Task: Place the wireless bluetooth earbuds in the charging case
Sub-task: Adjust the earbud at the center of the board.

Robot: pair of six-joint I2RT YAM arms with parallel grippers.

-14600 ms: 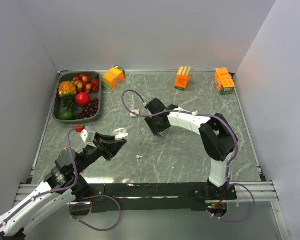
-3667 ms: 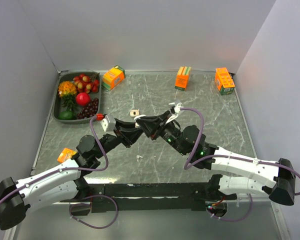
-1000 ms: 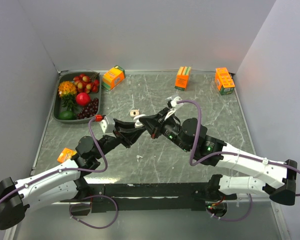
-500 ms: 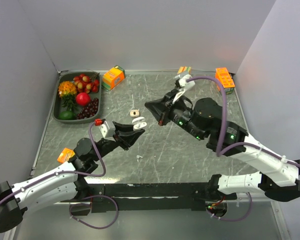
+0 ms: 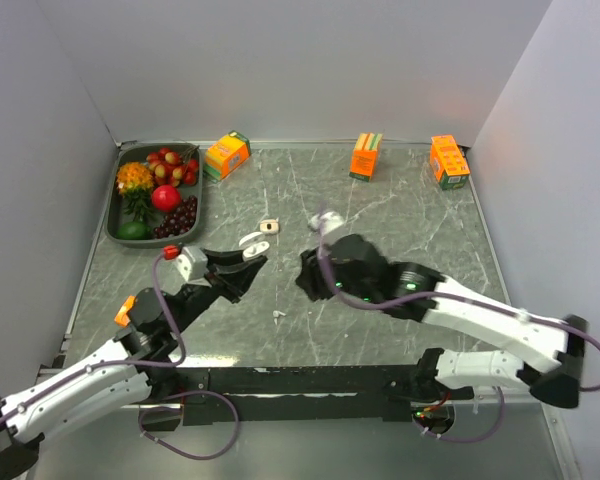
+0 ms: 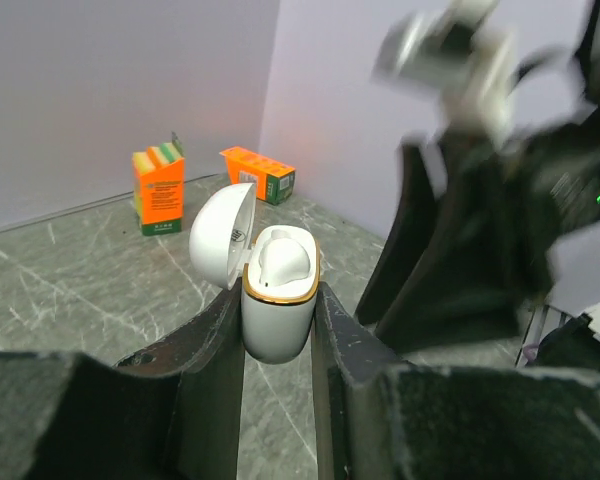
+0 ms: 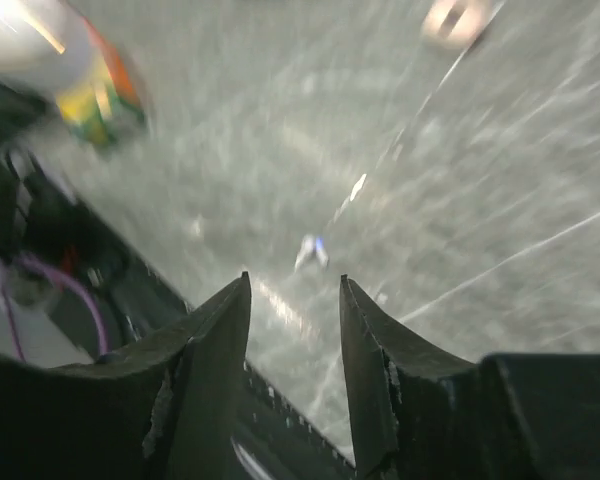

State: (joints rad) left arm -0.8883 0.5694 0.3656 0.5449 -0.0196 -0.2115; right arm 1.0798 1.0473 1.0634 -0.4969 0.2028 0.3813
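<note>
The table [image 5: 400, 230] is hard marble, so anything small that is let go will likely bounce or skid. Places here are given from the tan case [image 5: 269, 226] lying near its middle. The right gripper [image 7: 293, 283] is the biggest risk. Its fingers stand apart with nothing between them, on the arm-base side of the tan case and a little to its right, and its own view is badly smeared. A descent made at that pace could nudge its target away instead of straddling it. The left gripper [image 6: 278, 300] is clamped on the lower body of the charging case [image 6: 277, 315], holding it upright above the table, just to the left of the tan case on the arm-base side. The right arm looms close beside it in the left wrist view, so a careless swing could knock the hinged lid [image 6: 223, 235] or twist the case in the pads. One seated earbud [image 6: 280, 262] seems to sit in the open well, and a jolt could tip it out. The loose earbud [image 7: 311, 252] lies on the marble well apart from the tan case, toward the arm bases. It is tiny and rounded, so an off-centre pinch would probably squirt it sideways.
</note>
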